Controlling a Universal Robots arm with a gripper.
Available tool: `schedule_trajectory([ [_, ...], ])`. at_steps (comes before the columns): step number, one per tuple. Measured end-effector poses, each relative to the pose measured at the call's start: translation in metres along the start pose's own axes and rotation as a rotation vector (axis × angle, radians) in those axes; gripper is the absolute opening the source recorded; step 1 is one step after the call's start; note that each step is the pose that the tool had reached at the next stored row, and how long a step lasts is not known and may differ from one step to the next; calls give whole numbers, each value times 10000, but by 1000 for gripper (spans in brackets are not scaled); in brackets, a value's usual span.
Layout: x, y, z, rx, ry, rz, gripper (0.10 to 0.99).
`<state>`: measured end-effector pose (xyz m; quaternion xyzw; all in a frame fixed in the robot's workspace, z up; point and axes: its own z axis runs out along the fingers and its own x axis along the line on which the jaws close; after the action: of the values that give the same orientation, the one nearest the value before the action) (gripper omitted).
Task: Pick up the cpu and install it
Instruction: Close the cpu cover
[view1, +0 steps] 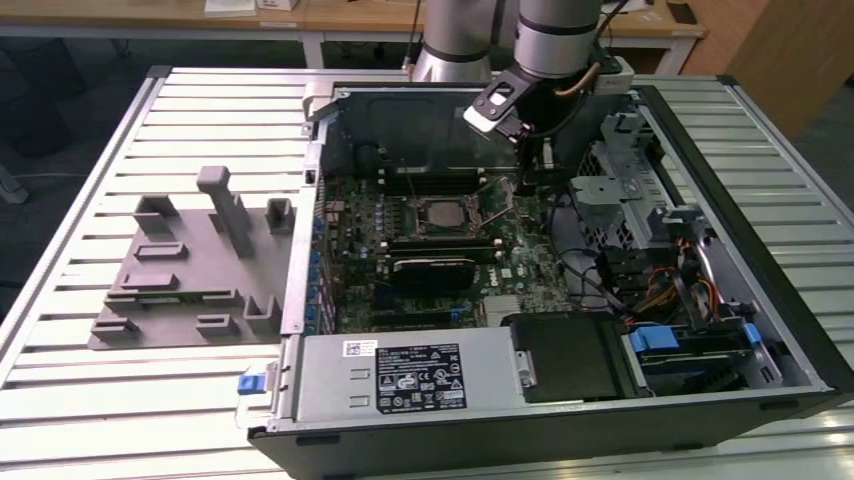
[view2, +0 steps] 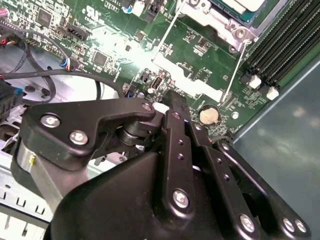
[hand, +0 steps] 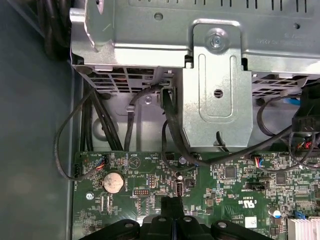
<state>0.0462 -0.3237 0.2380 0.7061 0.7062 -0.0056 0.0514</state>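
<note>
Claw (hand: 172, 204): fingers pressed together, pinching nothing. Tip low over motherboard (view1: 514, 265) edge nearest drive cage (hand: 215, 95), near coin cell (hand: 112, 182). Closed tip likely suits pushing, not grasping.
Cpu (view1: 438, 212): flat in socket at board middle, well apart from claw. Retention plate (view2: 186, 75) seems swung open, so chip judged placed, not locked.
Case (view1: 534, 445): on its side, open upward for access.
Fixture tray (view1: 174, 290): on tabletop (view1: 107, 420), toward edge at exterior view's left.
Count: one each.
</note>
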Motion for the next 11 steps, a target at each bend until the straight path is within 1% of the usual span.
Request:
schedule_trajectory([
  [4,1,-5,2,-1,2,-1,106],
  [11,1,-58,6,0,2,0,106],
])
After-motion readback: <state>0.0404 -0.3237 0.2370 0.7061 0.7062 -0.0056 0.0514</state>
